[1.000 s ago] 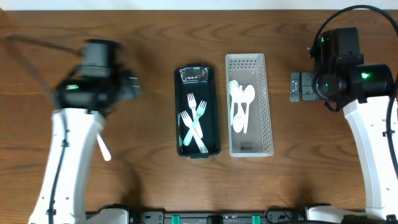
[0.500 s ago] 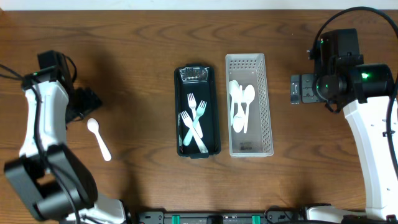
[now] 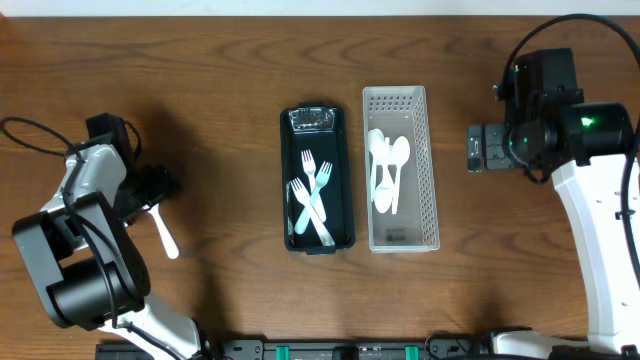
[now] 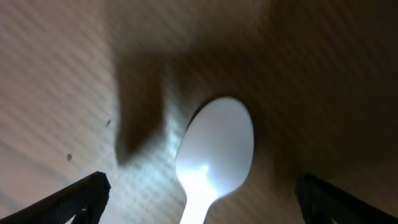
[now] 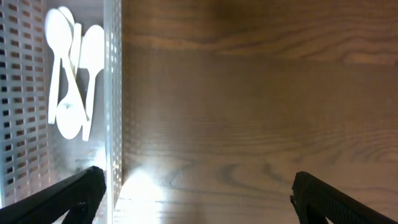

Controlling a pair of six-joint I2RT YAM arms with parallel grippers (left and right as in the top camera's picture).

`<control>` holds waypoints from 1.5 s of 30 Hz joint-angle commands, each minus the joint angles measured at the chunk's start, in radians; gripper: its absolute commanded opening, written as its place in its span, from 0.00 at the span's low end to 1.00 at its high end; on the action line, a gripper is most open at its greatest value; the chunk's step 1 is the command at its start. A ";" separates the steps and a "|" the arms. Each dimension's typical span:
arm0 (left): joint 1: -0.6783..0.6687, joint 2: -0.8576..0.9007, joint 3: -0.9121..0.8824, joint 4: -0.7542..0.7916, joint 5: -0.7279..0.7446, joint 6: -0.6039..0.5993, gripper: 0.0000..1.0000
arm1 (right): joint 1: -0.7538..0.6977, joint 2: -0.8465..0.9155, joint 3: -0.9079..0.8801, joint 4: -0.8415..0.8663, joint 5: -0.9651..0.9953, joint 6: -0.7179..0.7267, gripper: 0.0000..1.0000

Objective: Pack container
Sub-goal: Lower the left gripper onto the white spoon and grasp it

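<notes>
On the left side of the table [image 3: 230, 80], the left pincer [image 4: 199, 196] hangs spread wide with the loose white spoon [image 4: 217, 146] right between its fingers — bowl centred, handle running back toward the wrist. I'd drop straight down and pinch the neck, not the slippery bowl. It belongs in the white basket [image 3: 428, 170] with the other spoons [image 3: 388, 165], well apart to the right — past the black fork tray [image 3: 345, 180]. The right pincer [image 5: 199, 193] hangs open beside that basket.

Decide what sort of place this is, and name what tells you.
Probably a robotics lab bench for cutlery sorting: a left arm and right arm mounted at a wooden table, a black tray of white forks, and a white perforated basket of spoons.
</notes>
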 commanded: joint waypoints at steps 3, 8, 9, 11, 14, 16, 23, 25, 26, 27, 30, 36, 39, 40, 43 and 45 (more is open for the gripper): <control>0.006 0.017 -0.033 0.064 0.003 0.032 0.98 | -0.008 0.001 -0.003 -0.023 0.006 -0.012 0.99; 0.006 0.017 -0.033 0.110 0.003 0.032 0.98 | -0.008 0.001 -0.003 -0.035 0.006 -0.012 0.99; 0.006 0.018 -0.034 0.114 0.002 0.032 0.98 | -0.008 0.001 -0.003 -0.037 0.006 -0.012 0.99; 0.006 0.018 -0.037 0.121 0.003 0.032 0.98 | -0.008 0.001 -0.003 -0.039 0.006 -0.012 0.99; 0.006 0.018 -0.043 0.127 0.003 0.032 0.98 | -0.008 0.001 -0.003 -0.042 0.006 -0.012 0.99; 0.006 0.018 -0.050 0.137 0.003 0.031 0.98 | -0.008 0.001 -0.003 -0.047 0.006 -0.012 0.99; 0.006 0.019 -0.081 0.167 0.003 0.027 0.99 | -0.008 0.001 -0.003 -0.057 0.006 -0.012 0.99; 0.006 0.019 -0.081 0.167 0.003 0.027 0.93 | -0.008 0.001 -0.003 -0.057 0.006 -0.012 0.99; 0.006 0.019 -0.081 0.167 0.003 0.026 0.88 | -0.008 0.001 -0.003 -0.056 0.006 -0.012 0.99; 0.006 0.019 -0.081 0.166 0.003 0.024 0.81 | -0.008 0.001 -0.003 -0.056 0.006 -0.012 0.99; 0.006 0.019 -0.081 0.158 0.003 0.024 0.68 | -0.008 0.001 -0.003 -0.057 0.006 -0.012 0.99; 0.006 0.019 -0.081 0.140 0.003 0.024 0.59 | -0.008 0.001 -0.003 -0.060 0.006 -0.012 0.99; 0.006 0.019 -0.081 0.137 0.003 0.024 0.53 | -0.008 0.001 -0.003 -0.063 0.006 -0.012 0.99; 0.006 0.019 -0.081 0.136 0.003 0.024 0.52 | -0.008 0.001 -0.003 -0.063 0.006 -0.012 0.99; 0.006 0.019 -0.081 0.130 0.003 0.024 0.51 | -0.008 0.001 -0.003 -0.065 0.006 -0.011 0.99; 0.006 0.019 -0.081 0.129 0.003 0.024 0.50 | -0.008 0.001 -0.003 -0.066 0.006 -0.011 0.99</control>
